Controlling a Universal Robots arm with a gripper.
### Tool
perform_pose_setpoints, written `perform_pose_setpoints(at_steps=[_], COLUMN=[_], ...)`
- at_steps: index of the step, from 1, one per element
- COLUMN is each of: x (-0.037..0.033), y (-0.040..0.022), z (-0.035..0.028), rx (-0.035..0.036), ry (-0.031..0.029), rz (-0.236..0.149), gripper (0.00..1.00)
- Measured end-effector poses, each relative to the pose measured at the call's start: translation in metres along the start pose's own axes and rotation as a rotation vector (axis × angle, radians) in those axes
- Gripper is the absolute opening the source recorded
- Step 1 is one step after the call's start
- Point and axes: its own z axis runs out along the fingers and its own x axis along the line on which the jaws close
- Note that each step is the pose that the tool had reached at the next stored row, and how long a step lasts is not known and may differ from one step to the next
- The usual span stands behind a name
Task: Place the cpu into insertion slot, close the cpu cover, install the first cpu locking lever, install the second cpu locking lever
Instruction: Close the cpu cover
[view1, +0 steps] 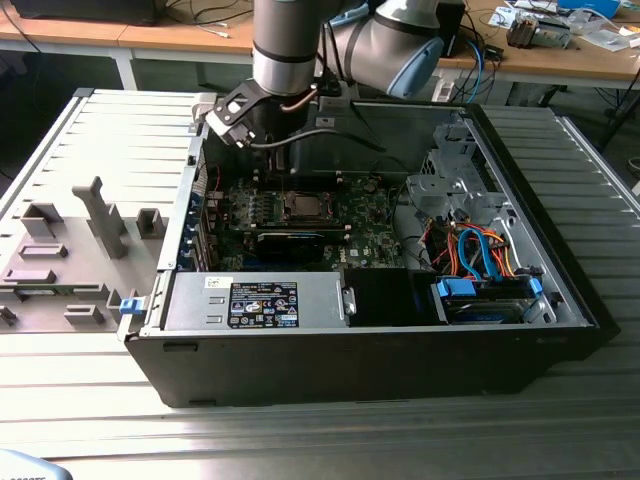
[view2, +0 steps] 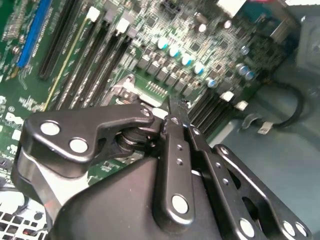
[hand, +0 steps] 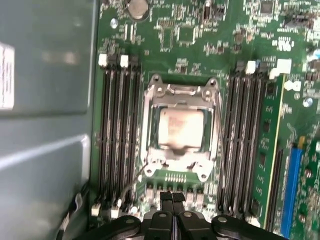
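The cpu (hand: 180, 127), a dull silver square, lies in the insertion slot (hand: 210, 85) on the green motherboard (hand: 185, 30). The cpu cover (hand: 150, 125) lies flat around it, so the chip shows through its window. One thin wire lever (hand: 218, 130) runs along one side of the socket. A second wire lever (hand: 132, 185) curves away from a socket corner towards the memory slots. My gripper (hand: 172, 196) is shut with nothing in it, hovering just off the socket edge and above the board. The gripper (view2: 171, 112) also appears shut in the second wrist view. In the exterior view the cpu (view1: 303, 205) sits under the arm's wrist (view1: 285, 50).
Long black memory slots (hand: 117, 140) flank the socket on both sides. A grey case wall (hand: 45, 125) stands close beside the board. A long black card (view1: 300, 240), a power supply (view1: 260, 300) and blue and orange cables (view1: 480, 250) fill the case. A grey fixture tray (view1: 80, 250) lies at the exterior view's left.
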Motion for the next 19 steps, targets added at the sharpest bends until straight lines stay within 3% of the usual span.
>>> perform_pose_setpoints(at_steps=[3, 7, 12, 15, 19], x=[-0.0015, -0.0033, -0.0044, -0.0049, -0.0052], y=[0.0152, 0.0337, 0.0391, 0.042, 0.043], z=[0.0015, 0.0069, 0.0211, 0.0261, 0.032], rx=[0.0188, 0.0336, 0.0412, 0.0452, 0.0462], ry=[0.0015, 0.0026, 0.0023, -0.0022, -0.002], rz=[0.001, 0.001, -0.004, -0.038, -0.037], gripper=[0.11, 0.11, 0.11, 0.11, 0.11])
